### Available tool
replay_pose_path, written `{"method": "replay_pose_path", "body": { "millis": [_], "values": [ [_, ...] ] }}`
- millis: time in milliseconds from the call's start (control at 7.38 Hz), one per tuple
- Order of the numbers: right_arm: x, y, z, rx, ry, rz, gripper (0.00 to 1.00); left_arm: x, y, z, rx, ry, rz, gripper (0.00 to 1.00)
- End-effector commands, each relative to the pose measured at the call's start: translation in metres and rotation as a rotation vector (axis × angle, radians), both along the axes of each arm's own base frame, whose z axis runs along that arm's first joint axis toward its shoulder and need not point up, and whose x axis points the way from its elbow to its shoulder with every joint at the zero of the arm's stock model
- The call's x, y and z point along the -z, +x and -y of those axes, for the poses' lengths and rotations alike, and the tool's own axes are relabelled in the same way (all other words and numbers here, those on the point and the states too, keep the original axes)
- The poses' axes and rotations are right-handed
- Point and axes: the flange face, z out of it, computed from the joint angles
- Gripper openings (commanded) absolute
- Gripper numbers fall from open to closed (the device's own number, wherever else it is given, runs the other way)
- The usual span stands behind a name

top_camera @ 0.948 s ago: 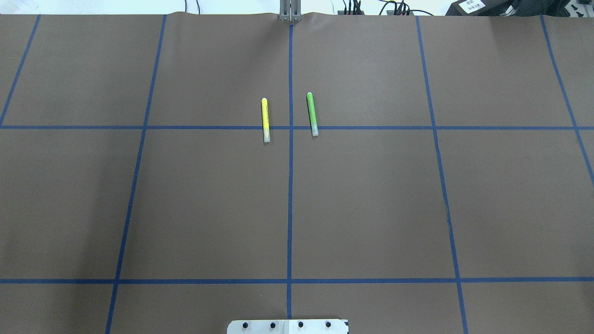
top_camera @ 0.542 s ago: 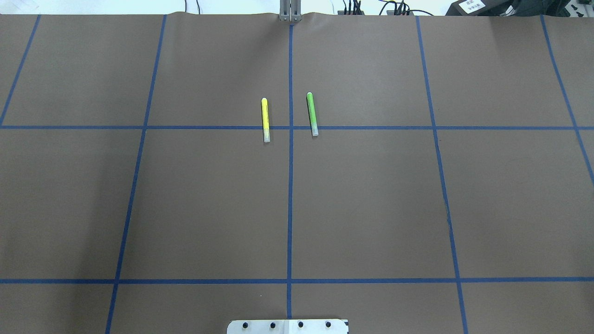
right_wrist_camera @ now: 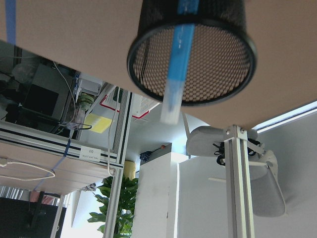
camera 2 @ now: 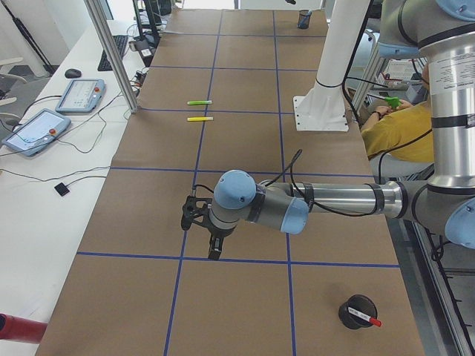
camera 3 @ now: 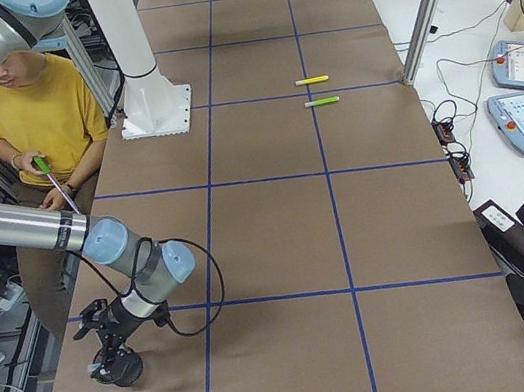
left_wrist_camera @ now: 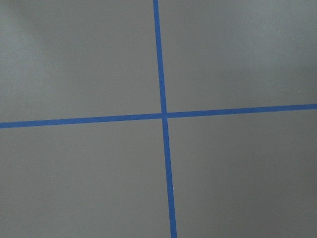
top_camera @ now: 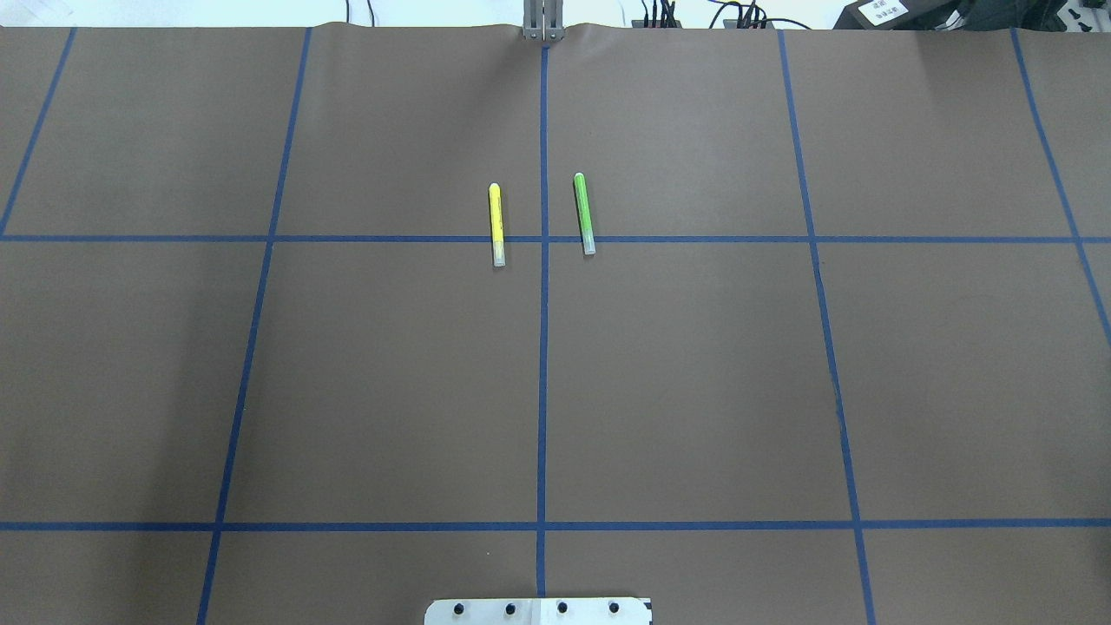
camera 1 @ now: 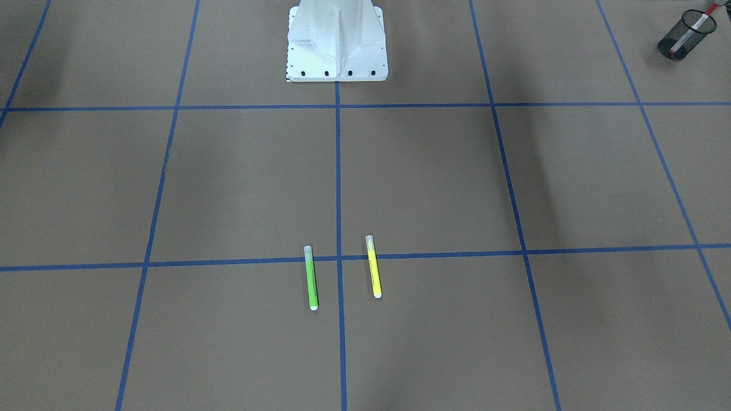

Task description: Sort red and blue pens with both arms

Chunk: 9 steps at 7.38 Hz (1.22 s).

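Observation:
The red pen (camera 1: 690, 29) stands tilted in a black mesh cup (camera 1: 675, 44) at the table corner on my left side; the exterior left view shows that red pen (camera 2: 368, 320) and cup (camera 2: 353, 311) too. The blue pen (right_wrist_camera: 178, 49) stands in another black mesh cup (right_wrist_camera: 220, 29), seen from close above at the top middle of the right wrist view. My right gripper (camera 3: 106, 347) hangs just over this cup (camera 3: 125, 369). My left gripper (camera 2: 213, 251) hovers high over a tape crossing (left_wrist_camera: 164, 115), well away from its cup. Both grippers are open.
A yellow marker (top_camera: 496, 224) and a green marker (top_camera: 584, 214) lie side by side at the table's middle. The white robot base (camera 1: 337, 51) stands at the near edge. A person in a yellow shirt (camera 3: 38, 103) sits beside the table behind the base.

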Motion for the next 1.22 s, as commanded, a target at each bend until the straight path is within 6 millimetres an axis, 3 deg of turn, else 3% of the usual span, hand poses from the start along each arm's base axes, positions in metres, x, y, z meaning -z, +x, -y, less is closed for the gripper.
{"method": "replay_pose_path", "body": {
  "millis": [0,135,406,813,1084],
  "values": [
    [0.048,-0.019,0.102,-0.100,0.061,0.020,1.00,-0.002,0.000,0.000,0.002,-0.012,-0.003,1.00],
    [0.074,-0.003,0.141,-0.070,0.105,0.027,1.00,-0.005,0.000,-0.001,0.005,-0.022,-0.004,1.00],
    [0.120,0.032,0.197,-0.171,0.205,0.087,1.00,-0.009,0.000,-0.002,0.005,-0.032,-0.005,1.00],
    [0.197,0.024,0.281,-0.377,0.357,0.195,1.00,-0.012,0.000,-0.001,0.007,-0.038,-0.004,1.00],
    [0.246,0.014,0.331,-0.639,0.483,0.166,1.00,-0.011,0.000,0.000,0.008,-0.037,-0.001,1.00]
  ]
}}
